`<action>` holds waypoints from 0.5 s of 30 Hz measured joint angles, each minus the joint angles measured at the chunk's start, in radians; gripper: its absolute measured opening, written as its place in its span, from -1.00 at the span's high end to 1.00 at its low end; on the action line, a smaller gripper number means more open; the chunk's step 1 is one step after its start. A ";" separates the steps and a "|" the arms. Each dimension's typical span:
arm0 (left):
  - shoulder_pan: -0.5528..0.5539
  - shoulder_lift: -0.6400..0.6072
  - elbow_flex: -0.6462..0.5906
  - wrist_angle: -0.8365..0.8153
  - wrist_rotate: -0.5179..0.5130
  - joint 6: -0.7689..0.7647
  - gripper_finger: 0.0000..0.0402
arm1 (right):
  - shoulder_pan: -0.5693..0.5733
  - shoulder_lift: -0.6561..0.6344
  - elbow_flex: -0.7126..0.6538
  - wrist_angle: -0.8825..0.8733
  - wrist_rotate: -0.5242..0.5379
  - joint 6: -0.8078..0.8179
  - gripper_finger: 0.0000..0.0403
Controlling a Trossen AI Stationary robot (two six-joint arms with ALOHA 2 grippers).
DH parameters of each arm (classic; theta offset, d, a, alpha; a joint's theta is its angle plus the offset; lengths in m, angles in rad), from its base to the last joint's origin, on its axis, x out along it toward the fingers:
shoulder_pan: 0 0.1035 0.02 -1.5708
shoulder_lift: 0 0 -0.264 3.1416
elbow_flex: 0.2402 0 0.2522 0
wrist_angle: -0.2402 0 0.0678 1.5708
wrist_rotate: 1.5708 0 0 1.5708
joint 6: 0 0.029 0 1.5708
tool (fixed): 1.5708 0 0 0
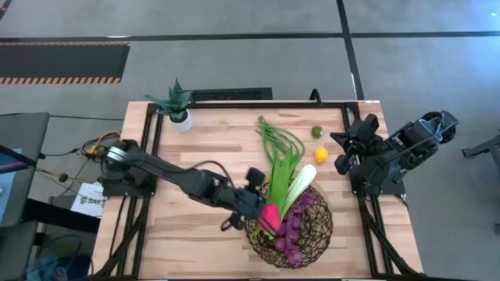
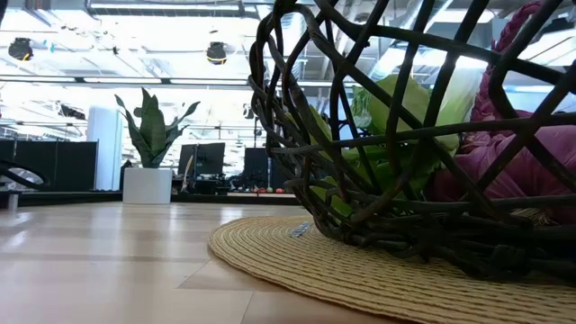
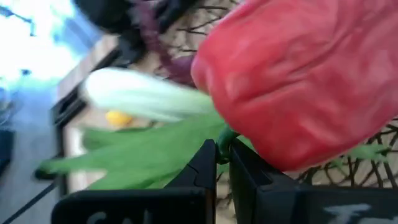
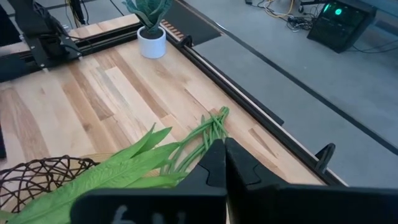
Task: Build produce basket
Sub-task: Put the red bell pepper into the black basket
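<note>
The dark woven-wire basket [image 1: 312,234] [image 2: 378,135] stands on a round straw mat [image 2: 342,265] at the table's near right. Purple onions [image 1: 293,234] [image 2: 522,162] lie inside it. The white-green leek [image 1: 299,187] and the green leafy stalk [image 1: 283,168] lean over its far rim. The looped green beans [image 1: 277,134] [image 4: 208,134] lie on the table beyond it. My left gripper [image 3: 222,165] reaches in from the left, shut on the red pepper [image 1: 270,218] [image 3: 298,81] at the basket's left rim. My right gripper [image 4: 225,163] is shut and waits at the right edge. The lemon [image 1: 321,154] and the lime [image 1: 317,132] lie on the wood. My left gripper pinches the pepper's green stem [image 3: 225,140] between its two fingers, coming from the table's left. The red body sticks out beyond the fingers, over the basket's left rim beside the onions. Whether it rests on the basket cannot be told.
A small spiky plant in a white pot [image 1: 179,109] [image 4: 152,34] stands at the table's far left corner. Black rails [image 1: 234,105] frame the tabletop. Bare wood [image 1: 203,148] stretches across the left and middle of the table.
</note>
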 joint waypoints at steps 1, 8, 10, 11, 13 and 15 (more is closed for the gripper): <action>0.000 0.025 0.000 0.010 0.019 0.009 1.00 | 0.000 0.000 0.000 0.002 -0.003 0.000 0.97; 0.000 0.108 -0.002 -0.159 0.001 -0.026 1.00 | 0.000 0.000 0.000 0.001 -0.025 0.000 0.97; 0.000 0.109 -0.002 -0.209 -0.004 -0.052 1.00 | 0.000 0.000 0.000 -0.003 -0.025 0.000 0.97; 0.000 0.109 -0.001 -0.203 -0.005 -0.055 1.00 | 0.000 0.000 0.000 -0.006 -0.025 0.000 0.97; -0.002 0.107 0.000 -0.200 -0.003 -0.060 1.00 | 0.000 0.000 0.000 -0.006 -0.025 0.000 0.97; -0.002 0.105 0.002 -0.198 -0.002 -0.061 1.00 | 0.001 0.000 0.000 -0.006 -0.025 0.000 0.97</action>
